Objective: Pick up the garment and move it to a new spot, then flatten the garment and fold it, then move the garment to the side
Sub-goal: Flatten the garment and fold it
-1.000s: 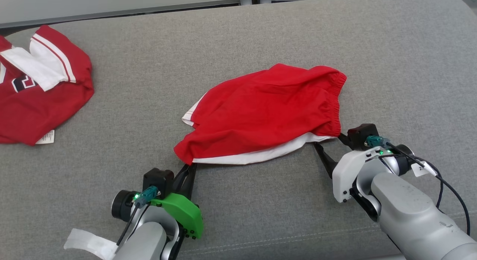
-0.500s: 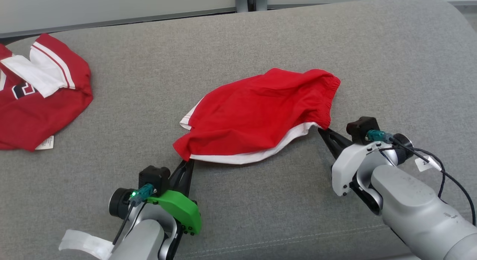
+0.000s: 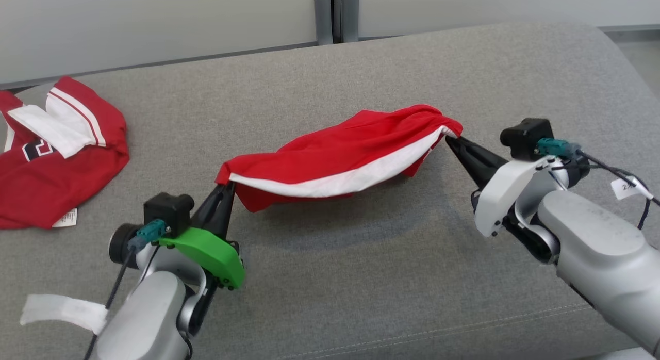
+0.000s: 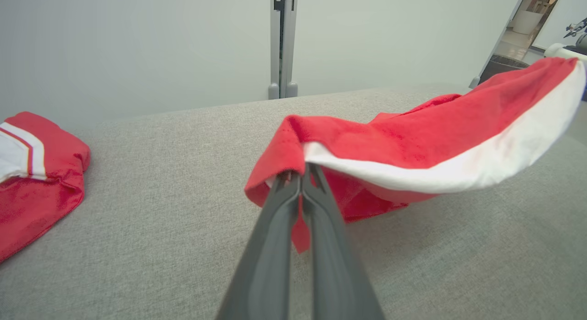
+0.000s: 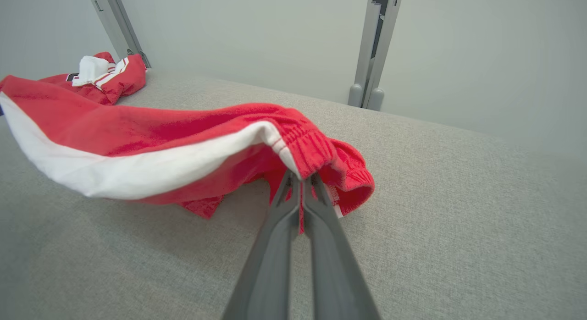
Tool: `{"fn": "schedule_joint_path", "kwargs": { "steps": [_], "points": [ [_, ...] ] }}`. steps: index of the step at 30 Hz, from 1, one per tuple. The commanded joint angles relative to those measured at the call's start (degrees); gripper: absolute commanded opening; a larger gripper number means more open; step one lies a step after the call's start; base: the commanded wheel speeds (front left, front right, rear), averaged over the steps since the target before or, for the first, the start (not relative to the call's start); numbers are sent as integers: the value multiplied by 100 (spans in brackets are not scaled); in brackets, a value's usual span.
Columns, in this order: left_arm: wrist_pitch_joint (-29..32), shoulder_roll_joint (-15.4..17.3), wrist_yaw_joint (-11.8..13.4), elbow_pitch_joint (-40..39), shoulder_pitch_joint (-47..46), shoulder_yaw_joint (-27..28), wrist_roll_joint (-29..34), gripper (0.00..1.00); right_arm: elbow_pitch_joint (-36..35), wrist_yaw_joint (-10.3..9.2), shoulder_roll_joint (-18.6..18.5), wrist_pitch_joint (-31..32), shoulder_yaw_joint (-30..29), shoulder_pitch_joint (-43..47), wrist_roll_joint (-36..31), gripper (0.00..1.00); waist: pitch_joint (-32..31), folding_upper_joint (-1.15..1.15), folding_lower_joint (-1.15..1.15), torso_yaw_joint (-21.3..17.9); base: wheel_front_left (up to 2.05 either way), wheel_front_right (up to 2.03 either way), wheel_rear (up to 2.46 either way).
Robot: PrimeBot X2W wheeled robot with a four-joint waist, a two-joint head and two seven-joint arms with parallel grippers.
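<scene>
The shorts [image 3: 335, 156] hang stretched between the two grippers, over the middle of the cushion [image 3: 361, 277]. The left gripper [image 3: 227, 187] pinches their left end, nearer the robot. The right gripper [image 3: 452, 141] pinches their right end, farther back. Their lower folds sag toward the cushion; whether they touch it is unclear. A shirt [image 3: 56, 153] lies on the cushion's far left, well apart from the shorts. Behind the cushion stands a wall [image 3: 154, 25], with a post [image 3: 336, 14] behind the shorts.

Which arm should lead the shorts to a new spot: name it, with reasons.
Right, probably. The left tool and right tool are both shut on the red shorts, held up between them. A red jersey occupies the left side; bare grey cushion lies beyond the right tool.
</scene>
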Motion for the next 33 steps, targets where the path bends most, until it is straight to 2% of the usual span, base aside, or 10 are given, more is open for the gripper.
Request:
{"fn": "schedule_joint_path", "kwargs": {
  "steps": [1, 10, 14, 18, 21, 24, 27, 28, 33],
  "points": [
    [268, 243, -100, -274, -227, 11, -4, 0, -291, -2, -261, 219, 127, -199, 213, 0, -247, 0, 0, -17, 0, 0, 0],
    [1678, 977, -307, -1362, -977, 101, -368, 0, -1340, -2, -1071, 1142, 364, -877, 818, 0, -743, 0, 0, 16, 0, 0, 0],
    [2321, 1212, -371, -1660, -1413, 139, -591, 0, -1619, -2, -1305, 1513, 353, -1253, 968, 0, -836, 0, 0, 60, 0, 0, 0],
    [2850, 1332, -361, -1718, -1891, 216, -765, 0, -1658, -2, -1374, 1821, 309, -1650, 1039, 0, -819, 0, 0, 118, 0, 0, 0],
    [3210, 1304, -276, -1458, -2225, 224, -831, 0, -1489, -2, -1243, 2020, 383, -1950, 955, 0, -698, 0, 0, 163, 0, 0, 0],
    [3322, 1173, -179, -1041, -2620, 245, -801, 0, -1110, -3, -976, 2022, 441, -2335, 758, 0, -478, 0, 0, 195, 0, 0, 0],
    [3074, 1031, -35, -687, -3226, 318, -606, 0, -539, -4, -629, 1793, 358, -2854, 441, 0, -63, 0, 0, 239, 0, 0, 0],
    [3074, 1031, -35, -687, -3226, 318, -606, 0, -539, -4, -629, 1793, 358, -2854, 441, 0, -63, 0, 0, 239, 0, 0, 0],
    [2256, 653, 162, -209, -4336, 403, -208, 0, 637, -5, -187, 1029, 74, -3860, -294, 0, 642, 0, 0, 400, 0, 0, 0]
  ]
}}
